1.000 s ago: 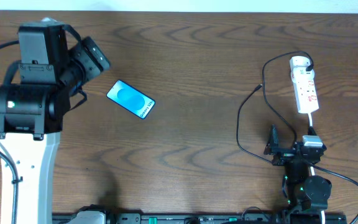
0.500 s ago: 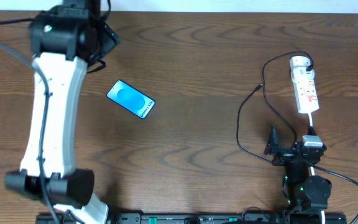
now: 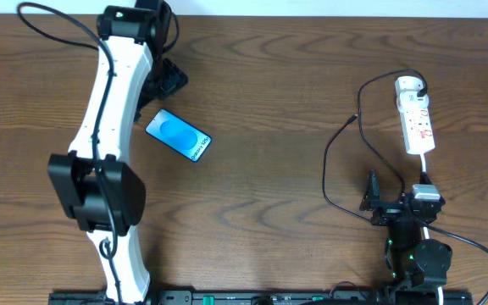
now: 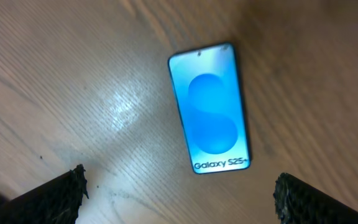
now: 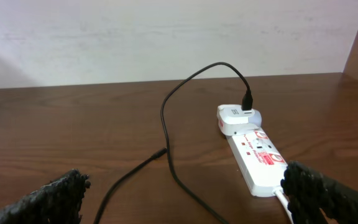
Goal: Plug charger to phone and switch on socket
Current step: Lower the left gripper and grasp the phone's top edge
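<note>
Left gripper (image 4: 179, 194) hangs wide, empty, over the phone (image 4: 211, 109) just left of the middle of the worktop (image 3: 269, 85), seemingly to seize it. Right gripper (image 5: 188, 202), equally released, faces charger (image 5: 163, 124) and socket (image 5: 257, 155) by the right edge.

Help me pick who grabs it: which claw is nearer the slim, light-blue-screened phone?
Left. The left claw is close beside the slim black-edged phone; the right claw is across the table, by the long white power strip.
</note>
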